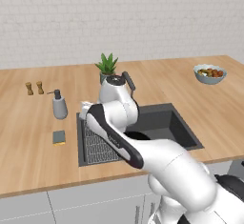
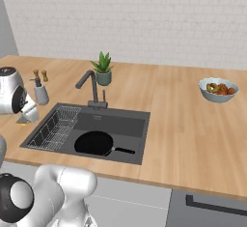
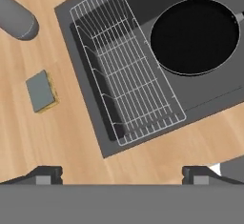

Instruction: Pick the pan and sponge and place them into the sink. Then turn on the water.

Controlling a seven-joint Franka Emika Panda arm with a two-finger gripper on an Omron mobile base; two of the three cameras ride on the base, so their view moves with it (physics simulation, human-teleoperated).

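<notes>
The black pan (image 2: 95, 143) (image 3: 195, 36) lies flat in the dark sink (image 2: 116, 123) (image 3: 205, 90), its handle pointing right in the right base view. The sponge (image 1: 59, 137) (image 3: 41, 92), grey-green over yellow, rests on the wooden counter just left of the sink. My gripper (image 3: 121, 174) hangs open and empty above the sink's left front corner, over the wire rack (image 3: 126, 87), with the sponge off to one side. The angular faucet (image 2: 89, 88) stands behind the basin, and no water runs from it.
A grey soap dispenser (image 1: 59, 105) (image 3: 17, 21) stands behind the sponge. Two small shakers (image 1: 34, 88) sit far left, a potted plant (image 1: 107, 66) behind the sink, and a fruit bowl (image 2: 218, 89) on the right counter.
</notes>
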